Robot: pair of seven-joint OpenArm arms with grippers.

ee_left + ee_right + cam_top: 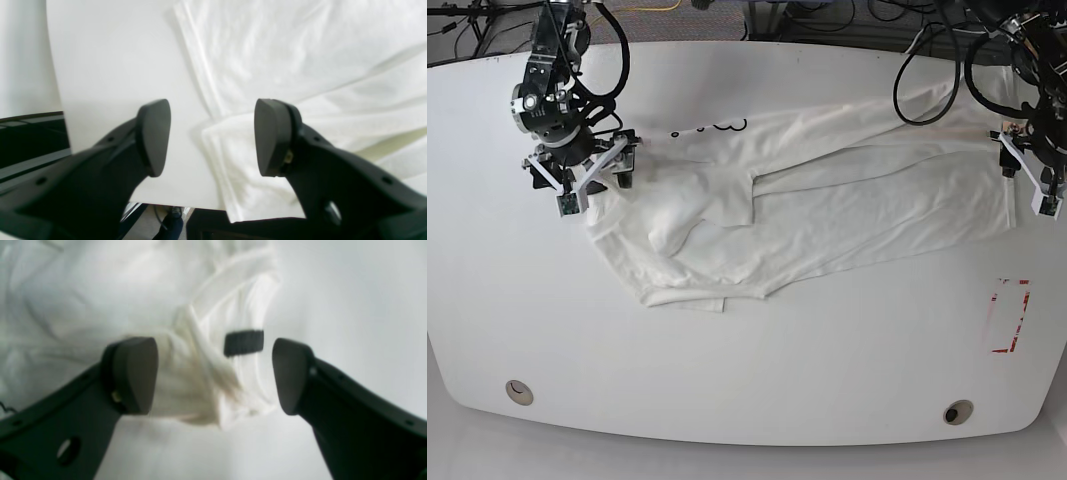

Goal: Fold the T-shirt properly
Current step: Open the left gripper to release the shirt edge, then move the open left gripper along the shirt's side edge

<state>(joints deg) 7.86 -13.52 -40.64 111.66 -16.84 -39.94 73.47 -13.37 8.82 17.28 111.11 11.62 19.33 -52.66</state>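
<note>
Left wrist view: left gripper [211, 136] stands part open with nothing between its pads, poised over a folded corner of the T-shirt [283, 66] at the edge of the white counter [113, 66]. Right wrist view: right gripper [215, 375] is spread wide and likewise empty, a bunched fold of the shirt lying below the gap. Base view: the shirt lies crumpled on the counter, long axis running left to right between the two grippers, with part of the black print showing at its far edge.

Soft, creased cloth T-shirt [827, 215] on smooth matt table [727, 380].
</note>
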